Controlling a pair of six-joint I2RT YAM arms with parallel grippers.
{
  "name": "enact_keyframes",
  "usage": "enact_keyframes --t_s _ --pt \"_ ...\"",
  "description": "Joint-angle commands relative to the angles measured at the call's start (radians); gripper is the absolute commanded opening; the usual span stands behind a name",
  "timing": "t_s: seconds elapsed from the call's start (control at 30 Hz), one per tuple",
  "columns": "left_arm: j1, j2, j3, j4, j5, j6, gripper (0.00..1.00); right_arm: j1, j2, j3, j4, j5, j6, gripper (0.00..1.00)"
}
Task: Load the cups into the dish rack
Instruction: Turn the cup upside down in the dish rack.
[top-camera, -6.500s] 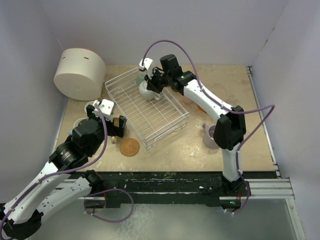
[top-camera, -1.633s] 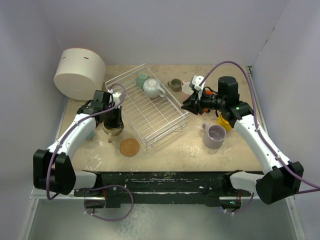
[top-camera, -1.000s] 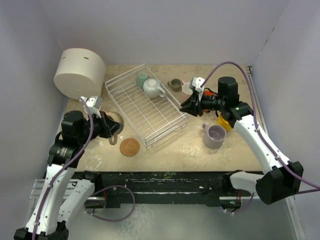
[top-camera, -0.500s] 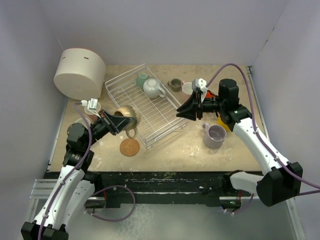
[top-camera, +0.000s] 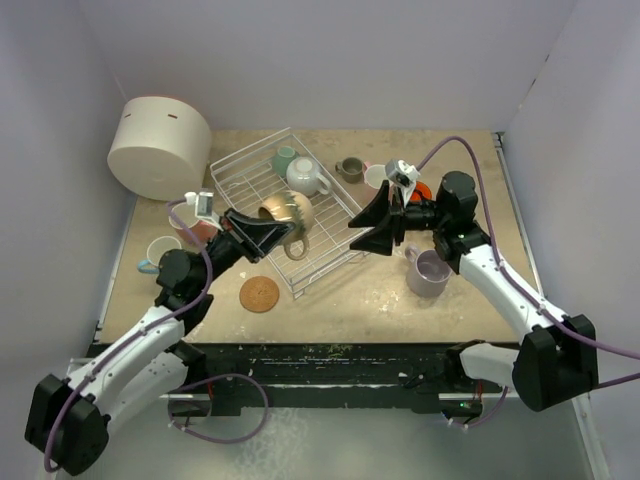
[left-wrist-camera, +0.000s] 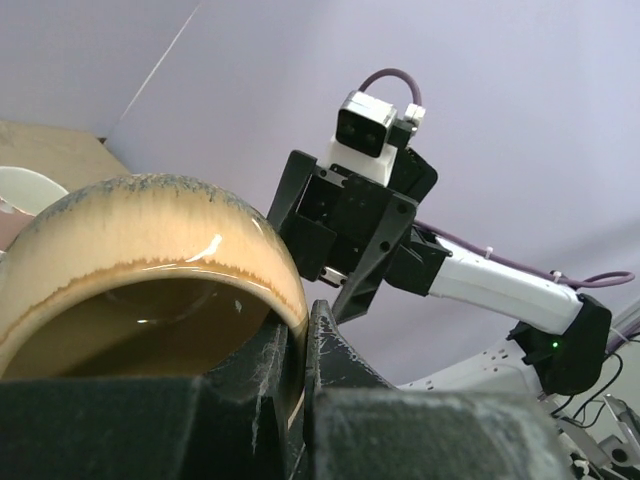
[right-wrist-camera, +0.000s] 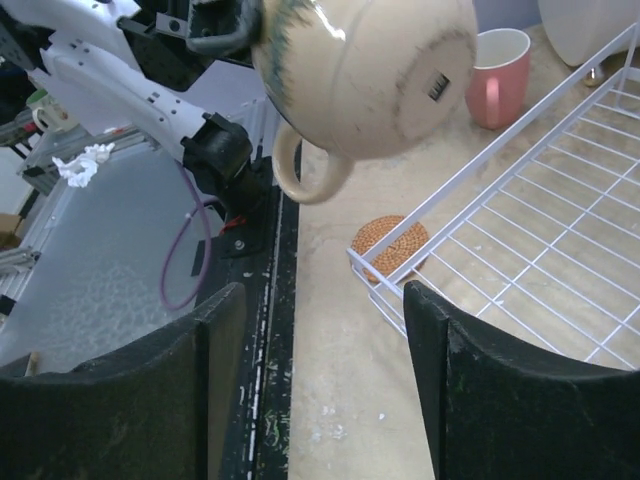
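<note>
"Where was the beige mug (top-camera: 287, 212)?"

"Up in the air above the dish rack (top-camera: 245, 178), clear of the wires. It was tipped on its side, with the handle hanging toward the near edge. The left jaws were pinched on its rim, one finger inside the bowl and one outside."

"And the right jaws?"

"They stood wide apart with nothing between them. They hung just off the rack's right corner and pointed left, toward that mug."

"Was anything in the rack already?"

"Two mugs sat side by side at its far end, a white mug (top-camera: 303, 177) and a teal mug (top-camera: 284, 160)."

"What was out on the table (top-camera: 340, 300)?"

"An olive-grey mug (top-camera: 350, 169) sat just right of the rack's far end. Near the right arm a lilac mug (top-camera: 430, 272) stood upright, and an orange mug (top-camera: 423, 190) was half hidden behind that arm. On the left side stood a pink mug (right-wrist-camera: 498, 75), with a pale mug (top-camera: 160, 250) nearer than it. A cork coaster (top-camera: 259, 294) lay flat just near of the rack. The big white container (top-camera: 158, 147) was in the far left corner."
</note>
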Motion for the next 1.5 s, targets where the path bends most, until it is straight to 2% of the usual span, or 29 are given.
enact_keyframes --t_s 0.0,0.23,0.5,0.6,0.7,1.13,1.47 --pt "-0.068 0.090 0.076 0.369 -0.102 0.059 0.00 -0.003 -0.014 -0.029 0.230 -0.016 0.166 0.72" --pt "-0.133 0.231 0.177 0.511 -0.111 0.103 0.00 0.000 -0.019 -0.096 0.410 0.043 0.316 0.86" --pt "-0.204 0.335 0.238 0.610 -0.133 0.120 0.00 0.000 -0.032 -0.160 0.634 0.121 0.538 0.87" --pt "-0.234 0.374 0.265 0.638 -0.138 0.132 0.00 0.001 -0.038 -0.176 0.720 0.132 0.624 0.93" --pt "-0.261 0.407 0.295 0.639 -0.140 0.149 0.00 0.008 -0.039 -0.187 0.789 0.132 0.681 0.94" --pt "-0.365 0.501 0.359 0.689 -0.167 0.170 0.00 0.023 -0.051 -0.225 0.941 0.179 0.811 1.00" --pt "-0.384 0.539 0.351 0.745 -0.184 0.156 0.00 0.025 -0.055 -0.250 1.001 0.200 0.837 0.97"
